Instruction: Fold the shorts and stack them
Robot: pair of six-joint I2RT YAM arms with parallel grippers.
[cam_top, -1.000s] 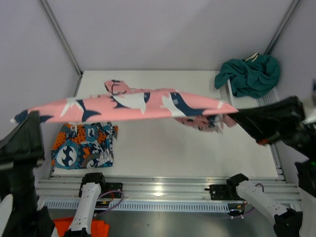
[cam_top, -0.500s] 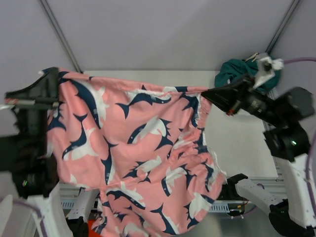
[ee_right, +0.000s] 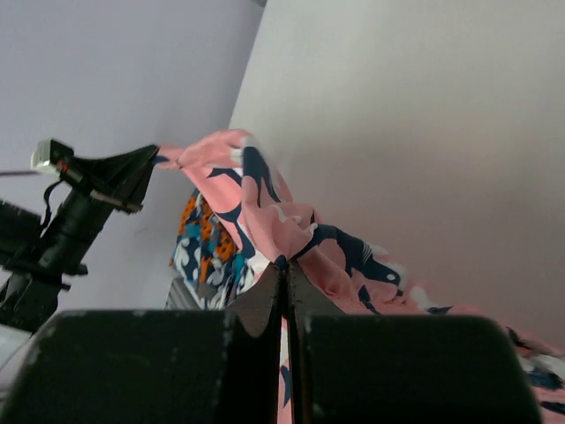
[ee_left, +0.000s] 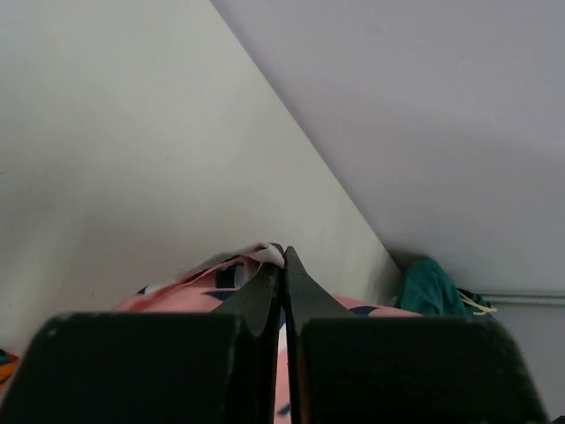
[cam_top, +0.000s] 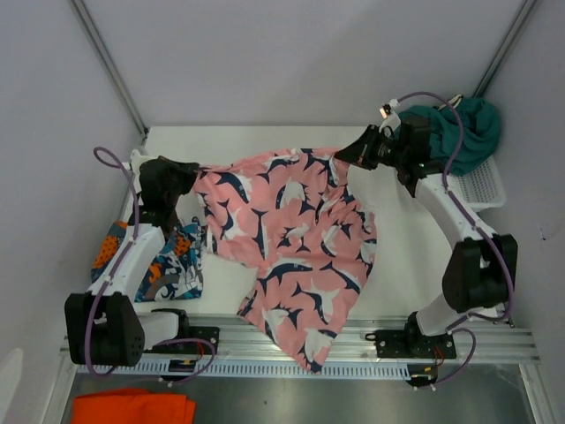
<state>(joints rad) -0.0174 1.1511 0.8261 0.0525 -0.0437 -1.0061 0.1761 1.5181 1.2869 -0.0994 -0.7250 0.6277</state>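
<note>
The pink shorts (cam_top: 291, 238) hung above the middle of the bench (cam_top: 265, 140), held up by two corners of the far edge. The left fingers (cam_top: 192, 175) were pressed together on the left corner and the right fingers (cam_top: 349, 155) on the right one. Each wrist view showed the tips closed to a slit with pink cloth bunched at the point. Holding both corners well apart looked meant to keep that edge taut, so the fabric would settle flat rather than crumple, ready for a first fold. The cloth was not flat yet: ridges ran down the right side, and the near end hung out past the bench edge over the rail (cam_top: 291, 340). I judged it needed drawing farther back or smoothing before any crease would hold. The printed shorts (cam_top: 172, 269) sat folded at the near left corner, partly under the left arm and just beside the pink cloth's edge. That was probably the base of the stack, which would explain why the pink pair was being laid out close by. The teal shorts (cam_top: 463, 128) waited in a heap at the far right corner, above a basket (cam_top: 485, 187), behind the right arm and not yet folded. An orange cloth (cam_top: 132, 408) lay below the rail, apart from the work.
</note>
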